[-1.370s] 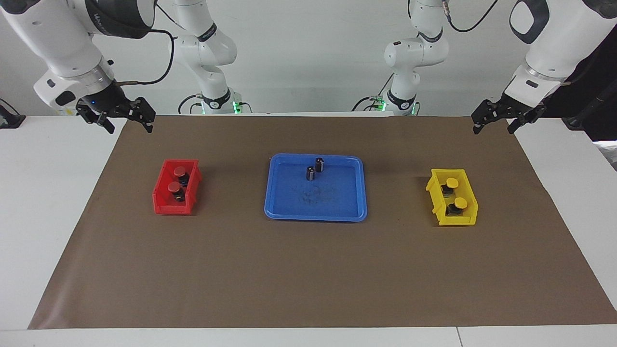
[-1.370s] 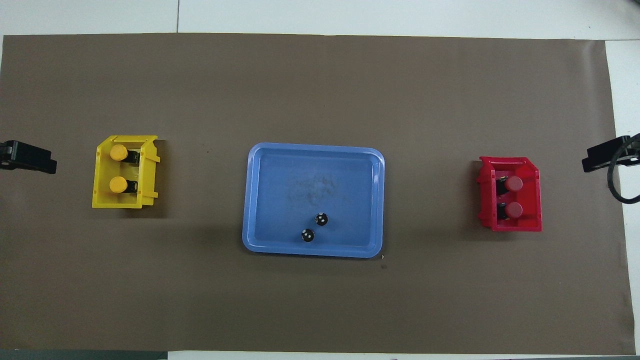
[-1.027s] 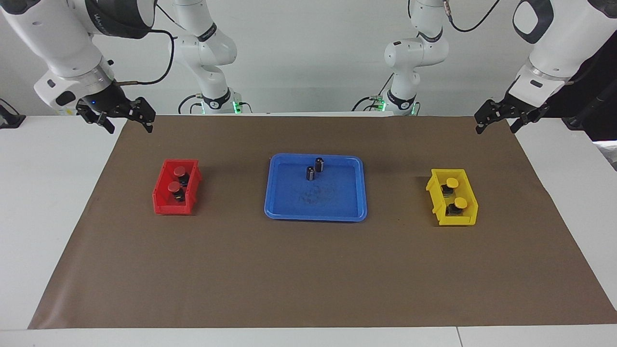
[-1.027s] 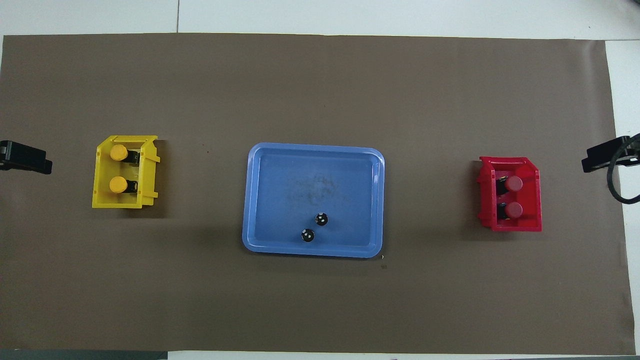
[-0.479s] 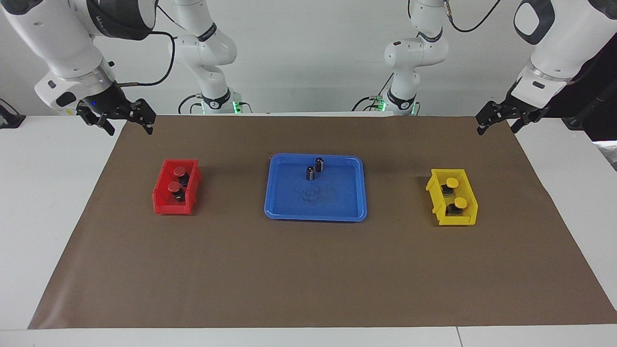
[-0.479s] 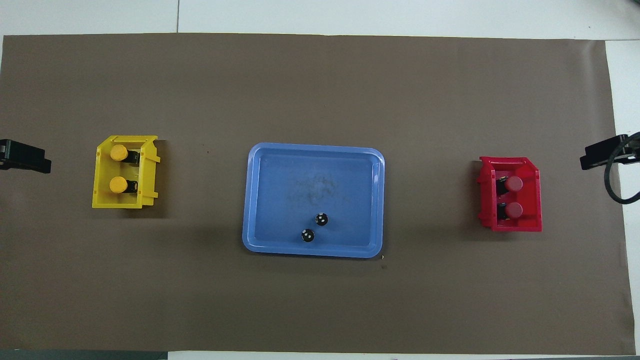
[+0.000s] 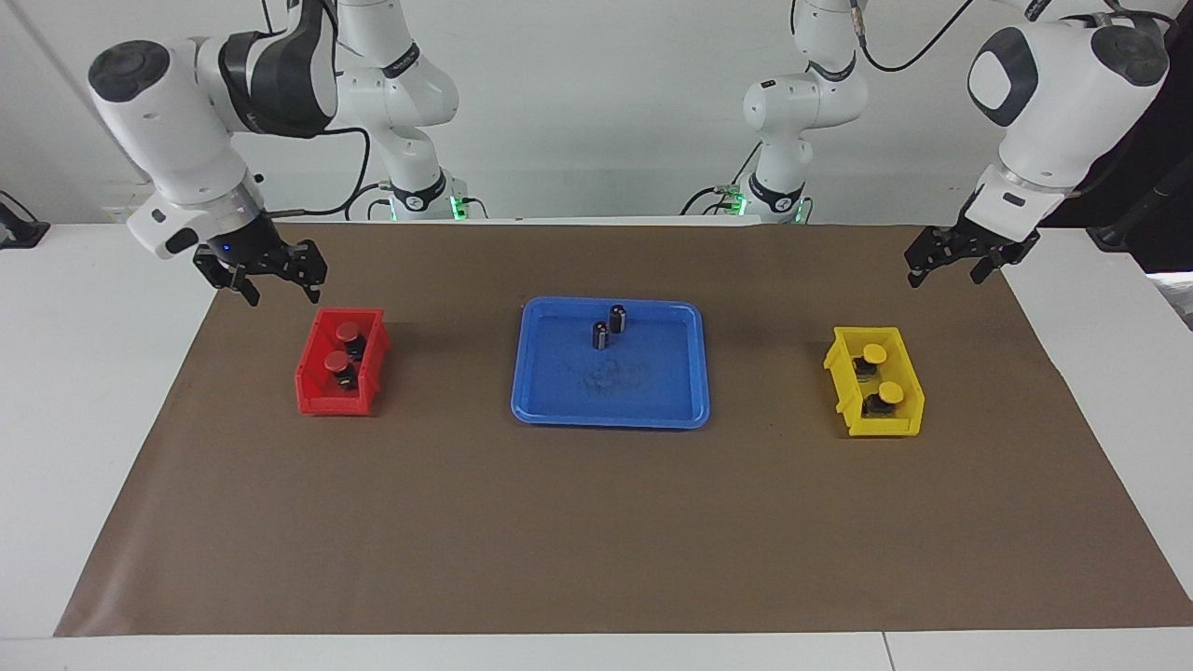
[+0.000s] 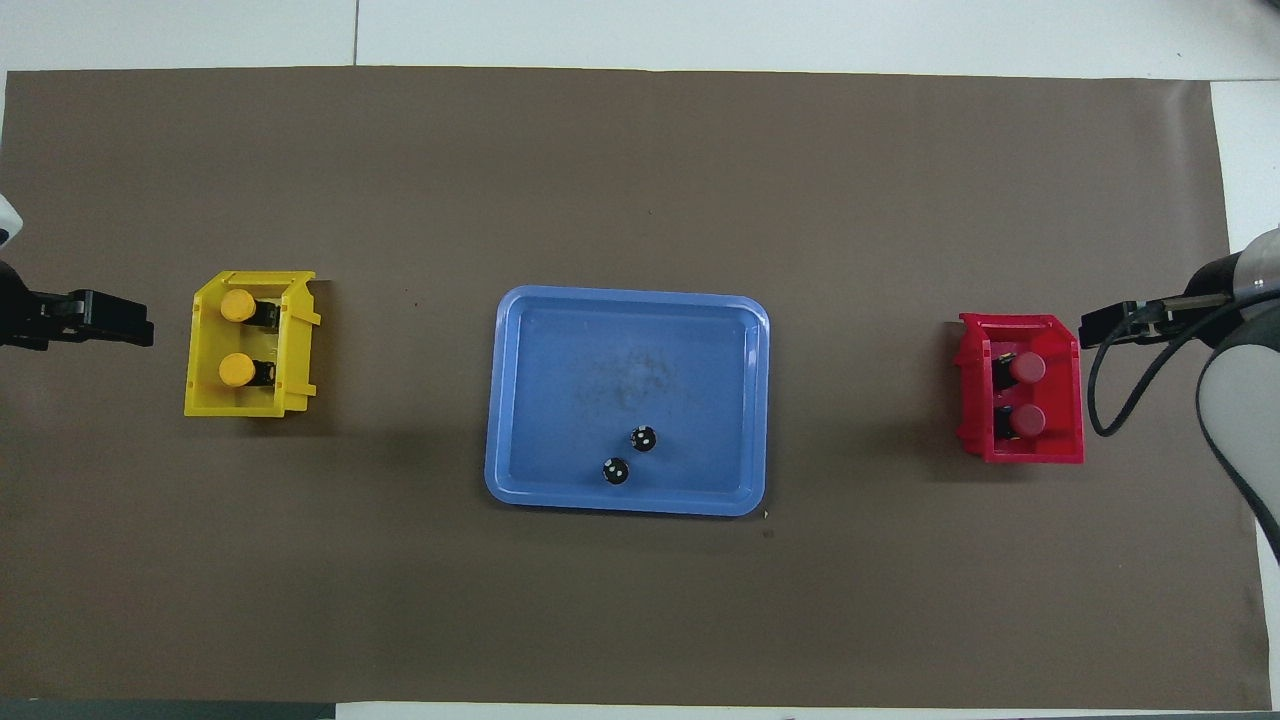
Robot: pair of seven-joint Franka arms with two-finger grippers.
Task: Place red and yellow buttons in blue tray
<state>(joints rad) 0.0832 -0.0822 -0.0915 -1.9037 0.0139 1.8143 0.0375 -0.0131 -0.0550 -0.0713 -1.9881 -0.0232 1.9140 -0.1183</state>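
**Inspector A:** We are finding the right end effector (image 7: 283,298) hovering over the brown mat (image 7: 596,531), just beside the red bin (image 7: 322,399) at the right arm's end of the counter (image 7: 93,391). Its fingers are standing apart and gripping nothing. Both red buttons (image 7: 347,331) are sitting in that bin, clear of the fingers.

**Inspector B:** We are recording the same for the left end effector (image 7: 946,278). It is spread, empty and hanging over the mat near the yellow bin (image 7: 885,427). Both yellow buttons (image 7: 873,352) are resting inside that bin, untouched.

**Inspector A:** The blue tray (image 7: 610,421) is lying between the two bins, well apart from each. It is holding only two black cylinders (image 7: 617,318), side by side near its robot-side rim. No button is in it yet.

**Inspector B:** The facing view is giving us parts of the arms and the cylinders standing upright. The overhead view is showing the end effectors and part of the right arm, and the cylinders as round tops.
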